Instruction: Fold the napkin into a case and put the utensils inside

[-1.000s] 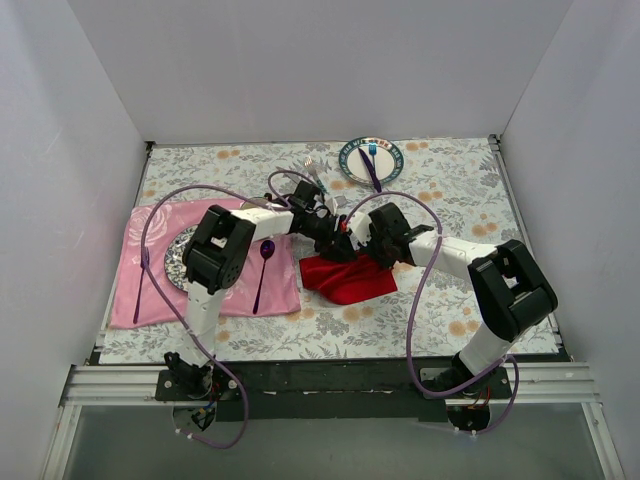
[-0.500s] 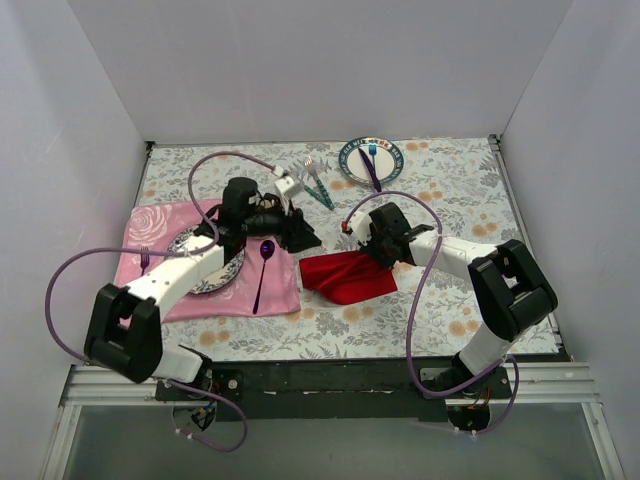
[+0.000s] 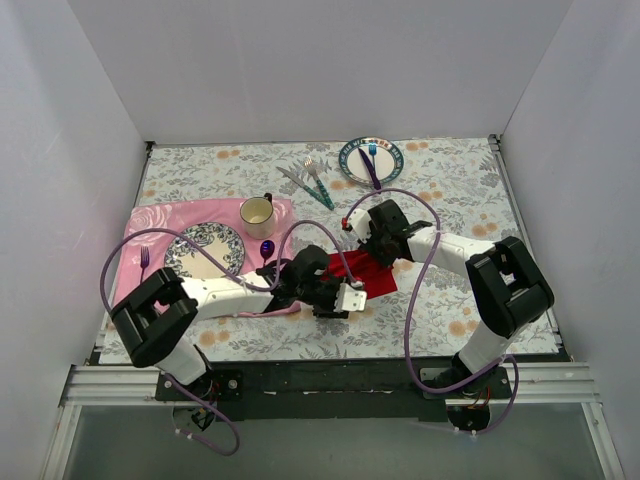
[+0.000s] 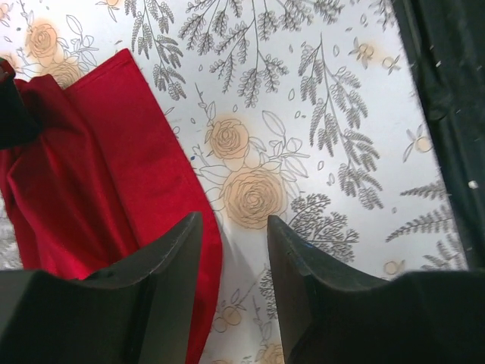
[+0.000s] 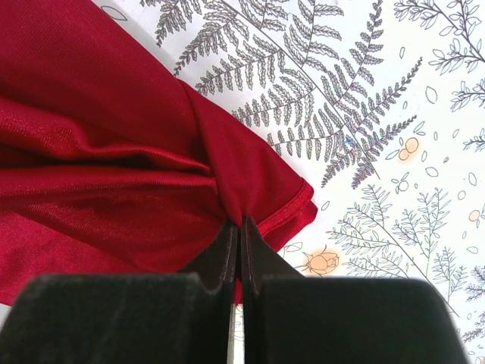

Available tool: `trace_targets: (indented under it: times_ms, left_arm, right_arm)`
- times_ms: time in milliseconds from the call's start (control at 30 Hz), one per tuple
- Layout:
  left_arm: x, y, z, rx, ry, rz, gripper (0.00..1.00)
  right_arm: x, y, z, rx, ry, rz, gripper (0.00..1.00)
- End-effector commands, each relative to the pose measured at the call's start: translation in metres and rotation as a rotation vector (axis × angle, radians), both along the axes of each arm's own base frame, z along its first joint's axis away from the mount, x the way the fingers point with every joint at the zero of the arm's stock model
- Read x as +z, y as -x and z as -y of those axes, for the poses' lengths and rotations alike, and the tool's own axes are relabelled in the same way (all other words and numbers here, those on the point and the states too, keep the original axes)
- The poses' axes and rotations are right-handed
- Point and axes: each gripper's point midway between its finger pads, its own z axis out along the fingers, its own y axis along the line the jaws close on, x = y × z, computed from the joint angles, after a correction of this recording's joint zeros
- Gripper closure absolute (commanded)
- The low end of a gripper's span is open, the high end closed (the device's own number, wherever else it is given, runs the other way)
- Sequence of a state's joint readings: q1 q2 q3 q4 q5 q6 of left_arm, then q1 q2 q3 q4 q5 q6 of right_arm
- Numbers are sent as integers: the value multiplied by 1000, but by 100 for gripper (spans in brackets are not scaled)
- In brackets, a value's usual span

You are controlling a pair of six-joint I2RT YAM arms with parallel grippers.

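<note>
My left arm (image 3: pixel 240 292) has just swung back. Half a second ago it was up over the pink placemat (image 3: pixel 150 222); now it lies low across the near part of the counter (image 3: pixel 450 190), with its wrist at the near-left edge of the napkin (image 3: pixel 372 272). The left jaws stand apart and hold nothing. One finger (image 4: pixel 163 288) hangs over the red cloth, the other over bare floral print, and the hem runs between them. I take this as lining up for a second grip, so the folding has hardly begun.

The napkin is soft, bright red, finely woven fabric with a slight sheen. It lies bunched in loose ridges rather than flat, right of the placemat. At its far edge the right jaws are as they were a second ago, pressed together on a pinched pleat near a stitched corner, and the creases fan out from that point.

Farther off, the utensils (image 3: pixel 312 182) lie untouched on the counter, well apart from the napkin. They are slim bright metal with teal handles, lying side by side at a slant. With the arm gone from there, the cream mug (image 3: pixel 257 211) at the placemat's far corner shows again.
</note>
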State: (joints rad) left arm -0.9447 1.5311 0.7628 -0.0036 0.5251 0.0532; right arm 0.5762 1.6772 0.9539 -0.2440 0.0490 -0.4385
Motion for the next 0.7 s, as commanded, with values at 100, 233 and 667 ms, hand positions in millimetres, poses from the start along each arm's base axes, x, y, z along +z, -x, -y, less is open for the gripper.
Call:
trace_targets:
  times_ms: [100,233,667]
  left_arm:
    - [-12,-15,-1,-90,-57,218,60]
    - [-27,-20,-6,-88,-109,241,61]
    - [-18,-50,13,55,-47,251,100]
  right_arm:
    - [-17,19,6,-13,18,-103,99]
    - [-18,21,7,-11,23,-108,99]
    - [-17,20,5,-3,21,-113,99]
